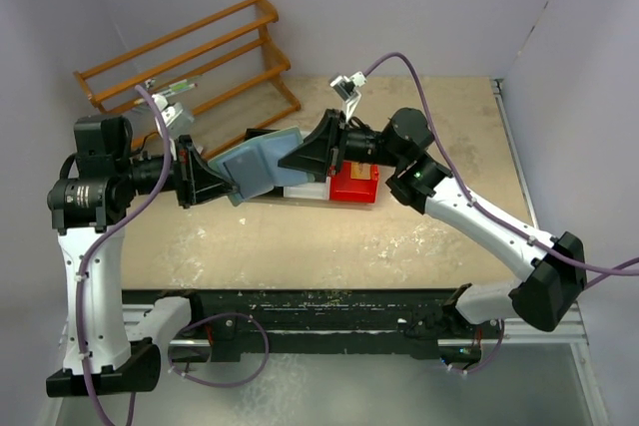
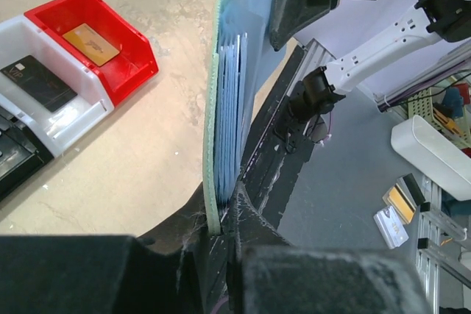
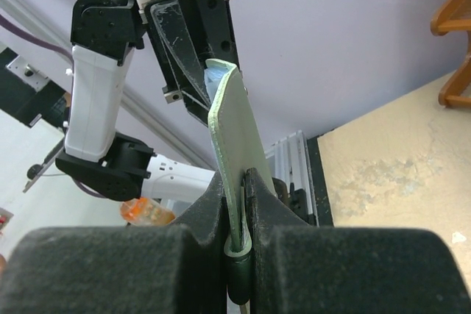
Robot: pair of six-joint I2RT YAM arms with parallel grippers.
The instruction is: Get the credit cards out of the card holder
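The left gripper (image 2: 221, 232) is pressed together on the left edge of the card holder (image 3: 234, 130), and the right gripper (image 3: 240, 198) pinches the opposite edge of its grey-green cover, so the wallet hangs on edge in the air between the two arms, off the table (image 1: 399, 236). Holding it from both sides this way probably serves to spread the covers like a book and expose the paler inner pockets. From the left wrist view, thin pale-blue layers show stacked inside the cover, but I cannot tell whether one of them is a remaining card or only pocket leaves. Just beside and below the holder sit three bins in a row. The red bin (image 2: 129, 64) holds an orange-gold card (image 2: 90, 43), the white bin (image 2: 81, 112) holds a black card (image 2: 37, 82), and the contents of the black bin (image 2: 15, 159) are not visible. Two cards therefore seem to be out already. Both sets of fingers cover the holder's edges, and that may hinder reaching inside. A wooden rack (image 1: 190, 57) stands close to the bins at the far wall, out of the way.
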